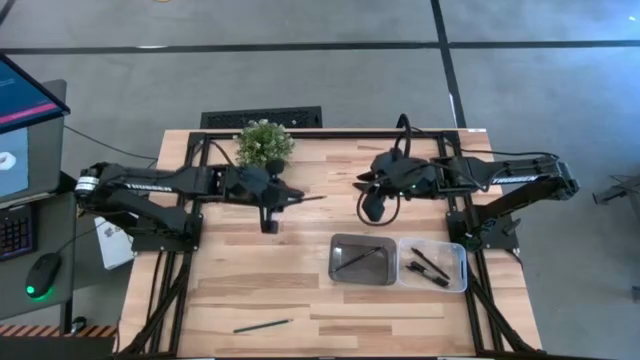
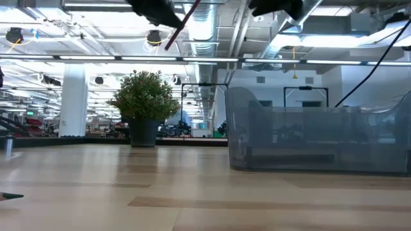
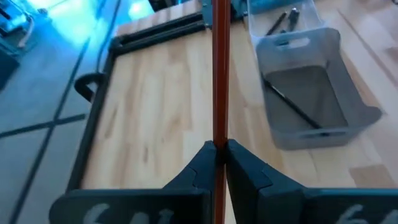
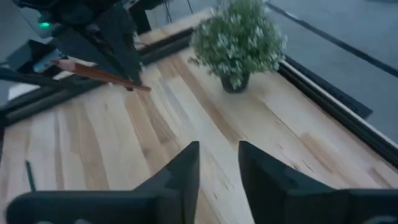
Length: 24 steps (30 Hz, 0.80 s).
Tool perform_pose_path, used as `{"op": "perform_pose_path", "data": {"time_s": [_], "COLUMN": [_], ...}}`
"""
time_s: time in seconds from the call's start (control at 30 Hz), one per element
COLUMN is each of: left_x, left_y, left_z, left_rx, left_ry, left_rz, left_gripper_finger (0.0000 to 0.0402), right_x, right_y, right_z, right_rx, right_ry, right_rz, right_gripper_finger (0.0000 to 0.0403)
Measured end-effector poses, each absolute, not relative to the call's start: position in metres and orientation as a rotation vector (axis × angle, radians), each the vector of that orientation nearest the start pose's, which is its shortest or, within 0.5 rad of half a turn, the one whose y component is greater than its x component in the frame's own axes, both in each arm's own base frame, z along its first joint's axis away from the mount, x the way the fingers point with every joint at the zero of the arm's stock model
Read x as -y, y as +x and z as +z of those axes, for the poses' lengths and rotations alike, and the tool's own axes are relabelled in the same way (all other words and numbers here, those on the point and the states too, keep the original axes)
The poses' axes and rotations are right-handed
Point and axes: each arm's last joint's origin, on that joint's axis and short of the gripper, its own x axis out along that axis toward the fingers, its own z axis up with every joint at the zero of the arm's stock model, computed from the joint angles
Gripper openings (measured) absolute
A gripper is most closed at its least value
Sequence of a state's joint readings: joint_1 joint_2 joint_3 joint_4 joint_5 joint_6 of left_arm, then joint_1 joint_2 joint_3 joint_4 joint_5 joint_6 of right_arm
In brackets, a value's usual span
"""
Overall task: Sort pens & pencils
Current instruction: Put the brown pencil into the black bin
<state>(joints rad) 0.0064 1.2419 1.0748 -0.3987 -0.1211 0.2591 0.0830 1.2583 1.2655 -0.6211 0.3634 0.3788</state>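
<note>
My left gripper [image 1: 287, 196] hangs high over the table's middle, shut on a reddish-brown pencil [image 3: 219, 68] that sticks out toward my right gripper [image 1: 362, 184]. My right gripper [image 4: 218, 163] stands open with nothing between its fingers, high over the far right. A grey plastic tray [image 1: 345, 272] near the right holds one thin pencil [image 1: 360, 258]. Beside it, a clear bin [image 1: 458, 262] holds black pens [image 1: 428, 267]. Another pencil [image 1: 262, 325] lies flat by the near edge. My left gripper pinches the pencil's shaft [image 3: 219, 127] between its two fingers [image 3: 200, 167]. The pencil lies along the fingers, and its long free end [image 1: 316, 197] reaches past the tips toward the table's right. It is lifted clear of the table, slanting up away from the gripper [image 2: 180, 29].
A small potted plant [image 1: 264, 143] stands at the far edge, just behind my left arm. The grey tray [image 2: 314, 135] rises at the right in the low view. Bare wood [image 1: 250, 270] lies between the trays and the left edge.
</note>
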Motion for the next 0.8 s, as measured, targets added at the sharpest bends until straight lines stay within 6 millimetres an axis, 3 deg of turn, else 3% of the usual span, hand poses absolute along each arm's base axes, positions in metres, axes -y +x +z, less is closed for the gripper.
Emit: {"op": "perform_pose_path", "data": {"time_s": [0.33,0.8], "left_x": [-0.021,-0.024], "left_y": [0.274,0.28], "left_z": [0.339,0.36], "left_rx": [-0.425,-0.181], "left_ry": [0.3,0.183], "left_rz": [0.074,-0.004], "left_gripper_finger": [0.0011,0.0011], "right_x": [-0.021,-0.031], "right_y": [0.27,0.279], "right_z": [0.379,0.392], "right_rx": [-0.358,-0.208], "right_ry": [0.179,0.109], "right_rz": [-0.289,-0.225], "right_gripper_finger": [0.0238,0.0244]}}
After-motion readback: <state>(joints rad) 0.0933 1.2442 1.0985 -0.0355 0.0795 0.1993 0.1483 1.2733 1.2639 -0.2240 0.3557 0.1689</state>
